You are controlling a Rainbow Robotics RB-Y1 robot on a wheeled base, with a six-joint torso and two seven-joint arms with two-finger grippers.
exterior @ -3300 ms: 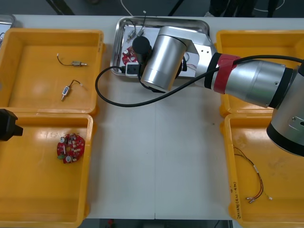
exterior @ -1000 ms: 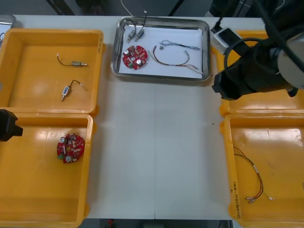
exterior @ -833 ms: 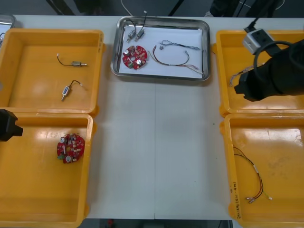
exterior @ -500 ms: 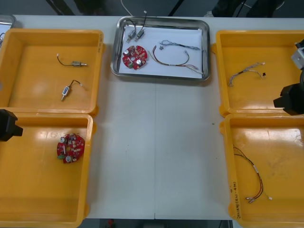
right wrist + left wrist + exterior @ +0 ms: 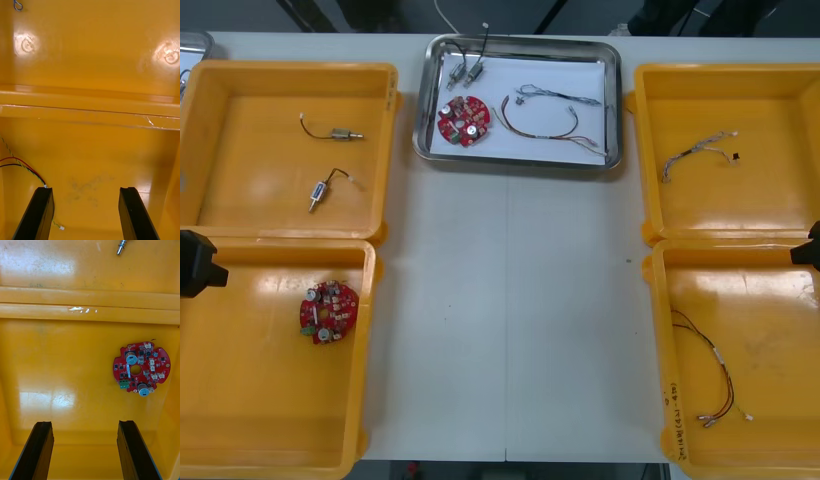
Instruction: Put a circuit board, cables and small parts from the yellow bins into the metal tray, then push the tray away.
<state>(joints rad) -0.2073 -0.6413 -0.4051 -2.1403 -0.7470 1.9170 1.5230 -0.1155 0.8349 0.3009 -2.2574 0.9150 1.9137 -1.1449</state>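
1. The tray sits at the far middle of the table, loaded with the board, cables and small metal parts. As I read it, only the push is left.
2. The left claw is wide and empty over the near left bin, with a spare board beyond its fingers.
3. The right claw is wide and empty over the near right bin. A red and black cable lies just beside one finger.
4. Risk: the tray is close to the table's far edge, so too long a push sends it off.
5. Risk: the rim is low. A claw coming in high rides over it and rakes the board or cables.
6. Risk: off-centre contact spins the tray into the far bins.
7. One part's wire seems to poke over the far rim. It's hard to tell from here, but it could catch.
8. Risk: the right claw, leaving low, hooks that cable.
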